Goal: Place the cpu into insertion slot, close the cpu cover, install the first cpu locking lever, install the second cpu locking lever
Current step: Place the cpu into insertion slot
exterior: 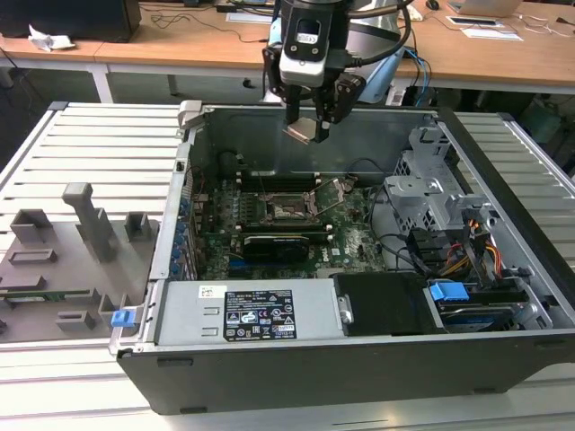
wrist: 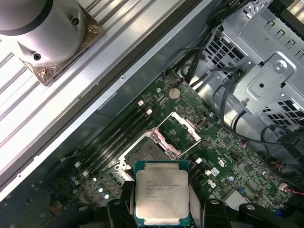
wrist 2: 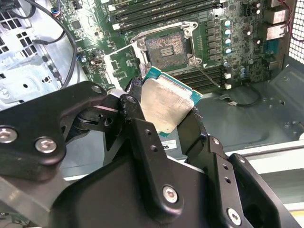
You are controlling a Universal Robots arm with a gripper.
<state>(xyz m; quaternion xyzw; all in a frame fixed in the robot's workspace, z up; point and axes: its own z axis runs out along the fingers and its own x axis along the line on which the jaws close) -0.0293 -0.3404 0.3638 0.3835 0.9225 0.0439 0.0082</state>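
As the arm hangs over the open computer case [exterior: 269, 368], I see the fingers [exterior: 292, 101] clamped on the cpu [exterior: 303, 130], pinching two opposite edges. Its silver top is tilted and it is held clear above the board. Well off to the exterior view's left of the fingers, a grey fixture plate [exterior: 36, 269] carrying upright blocks sits on the slatted counter [exterior: 99, 144]. Inside the case, below the fingers, lies the green motherboard [exterior: 359, 238]. In the first wrist view its insertion slot [wrist: 145, 152] is uncovered beneath the chip and apart from it, and the cpu cover [wrist: 189, 126] stands swung open just beside it. A labelled power supply [exterior: 252, 314] lies along the case's front wall. To the exterior view's right of the fingers, a metal drive cage [exterior: 431, 193] sits above bundled cables [exterior: 476, 256] and a blue tab [exterior: 447, 292].
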